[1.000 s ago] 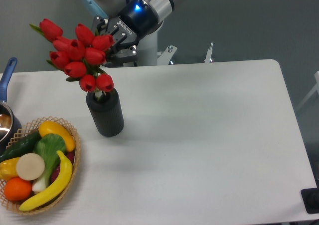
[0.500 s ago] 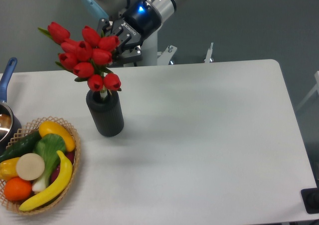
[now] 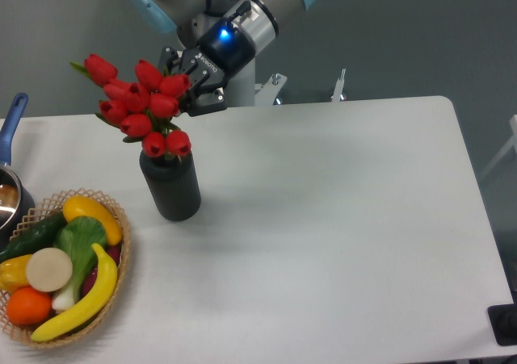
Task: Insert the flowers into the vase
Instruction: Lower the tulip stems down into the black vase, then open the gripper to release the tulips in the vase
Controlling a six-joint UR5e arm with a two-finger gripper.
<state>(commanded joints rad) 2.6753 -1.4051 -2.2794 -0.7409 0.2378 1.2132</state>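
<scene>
Red tulip bunch (image 3: 139, 104) sits with stems in the mouth of the ribbed dark vase (image 3: 171, 186), heads leaning left of it; gripper (image 3: 187, 85) is behind the blooms, seemingly closed on the bunch, though its fingers are hidden. Best lowered straight down and released only once upright, lest the vase tip. Wicker fruit basket (image 3: 119, 261) and blue-handled pot (image 3: 11, 122) lie left of the vase, not obstructing.

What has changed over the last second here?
The flowers sank a little deeper into the vase, the lowest buds now at its mouth, and shifted slightly right. The gripper came down with them; whether it grips them is unclear. Vase, basket and pot stayed put.
</scene>
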